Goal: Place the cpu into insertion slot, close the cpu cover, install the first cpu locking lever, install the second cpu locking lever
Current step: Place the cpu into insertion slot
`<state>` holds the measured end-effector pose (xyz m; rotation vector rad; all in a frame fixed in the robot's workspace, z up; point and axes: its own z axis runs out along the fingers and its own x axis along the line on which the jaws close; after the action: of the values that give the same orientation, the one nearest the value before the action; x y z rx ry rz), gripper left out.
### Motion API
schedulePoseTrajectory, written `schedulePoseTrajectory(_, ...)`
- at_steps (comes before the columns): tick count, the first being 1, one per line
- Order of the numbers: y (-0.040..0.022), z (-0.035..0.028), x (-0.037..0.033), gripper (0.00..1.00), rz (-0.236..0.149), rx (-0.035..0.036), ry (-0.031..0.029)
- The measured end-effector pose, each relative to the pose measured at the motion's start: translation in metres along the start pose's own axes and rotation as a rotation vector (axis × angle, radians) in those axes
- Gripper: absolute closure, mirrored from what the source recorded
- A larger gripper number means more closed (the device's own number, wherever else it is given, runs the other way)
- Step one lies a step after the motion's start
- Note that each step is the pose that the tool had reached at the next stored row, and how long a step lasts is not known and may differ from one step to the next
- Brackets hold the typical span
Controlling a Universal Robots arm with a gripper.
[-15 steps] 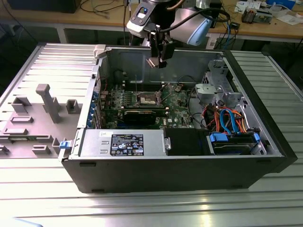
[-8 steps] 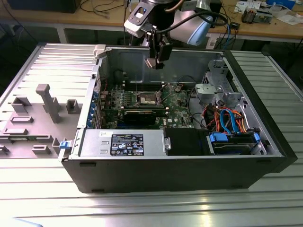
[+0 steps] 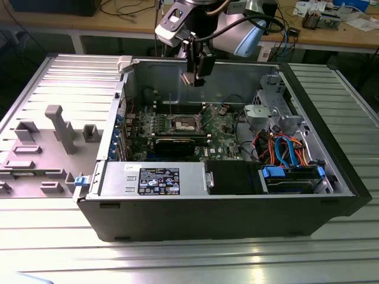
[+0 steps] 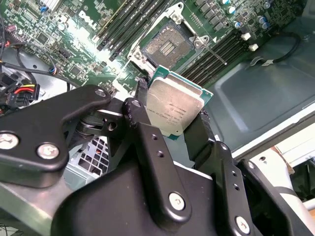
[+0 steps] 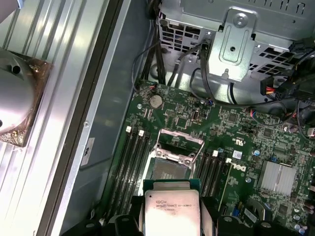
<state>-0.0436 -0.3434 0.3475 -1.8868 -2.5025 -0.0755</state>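
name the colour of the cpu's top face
The cpu is silvery metal with a green rim, clearest in the second wrist view.

- Open air lay between the gripper (image 3: 195, 77), clamped on the cpu (image 4: 173, 105), and the insertion slot (image 3: 182, 124) — nothing crossed that drop.
- The cpu cover (image 5: 180, 141) stood raised at one edge, pin field bare.
- Memory slots (image 5: 134, 167) flanked the socket, low.
- Drive cage (image 5: 236, 44) and cables (image 3: 284, 148) crowded the exterior view's right — tight there.
- The case wall (image 3: 160, 74) rose close behind.
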Motion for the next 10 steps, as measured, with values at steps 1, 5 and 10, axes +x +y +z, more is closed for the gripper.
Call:
schedulePoseTrajectory(1, -0.0001, 0.0002, 0.0000, 0.45, 0.006, 0.0009, -0.0001)
schedulePoseTrajectory(5, -0.0001, 0.0024, -0.0001, 0.45, 0.057, 0.0001, -0.0014)
schedulePoseTrajectory(10, -0.0003, 0.0074, -0.0003, 0.45, 0.145, 0.0034, -0.0029)
